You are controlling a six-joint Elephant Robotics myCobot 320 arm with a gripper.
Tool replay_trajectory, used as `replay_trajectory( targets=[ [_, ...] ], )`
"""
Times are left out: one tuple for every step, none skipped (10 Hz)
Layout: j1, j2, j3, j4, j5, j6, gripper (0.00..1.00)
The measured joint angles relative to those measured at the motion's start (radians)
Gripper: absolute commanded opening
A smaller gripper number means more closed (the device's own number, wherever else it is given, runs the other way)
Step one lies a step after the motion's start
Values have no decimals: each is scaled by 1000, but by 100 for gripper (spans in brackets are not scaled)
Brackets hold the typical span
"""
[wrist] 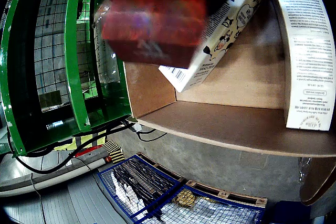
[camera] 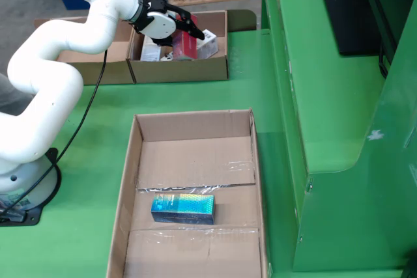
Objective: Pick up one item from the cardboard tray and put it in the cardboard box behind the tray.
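In the still view, the white robot arm (camera: 52, 63) is reaching over the small brown cardboard box (camera: 179, 63) at the back; its black gripper (camera: 187, 30) is squeezing a red box (camera: 184, 45) between its jaws, just above the other packs; a shiny blue box (camera: 182, 208) is lying alone in the big flat cardboard tray (camera: 127, 180) in front; in the gripper view, the red box (wrist: 155, 17) is looking blurry and close, in front of a white carton with black cartoon drawings (wrist: 218, 35) leaning inside the box; a tall white carton with small print (wrist: 307, 51) is standing on the right
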Motion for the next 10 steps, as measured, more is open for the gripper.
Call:
replay_trajectory(
  targets=[
    [0, 0, 0, 0, 0, 0, 80],
    [0, 0, 0, 2, -5, 0, 90],
    [0, 0, 2, 3, -11, 0, 100],
    [-2, 0, 3, 3, -12, 0, 100],
    [-2, 0, 5, 5, -12, 0, 100],
    [-2, 0, 5, 5, -14, 0, 100],
    [-2, 0, 5, 5, -6, 1, 100],
    [2, -2, 5, 2, 0, 1, 100],
    [3, -5, 5, 2, 0, 1, 100],
    [3, -5, 5, 2, 0, 1, 100]
  ],
)
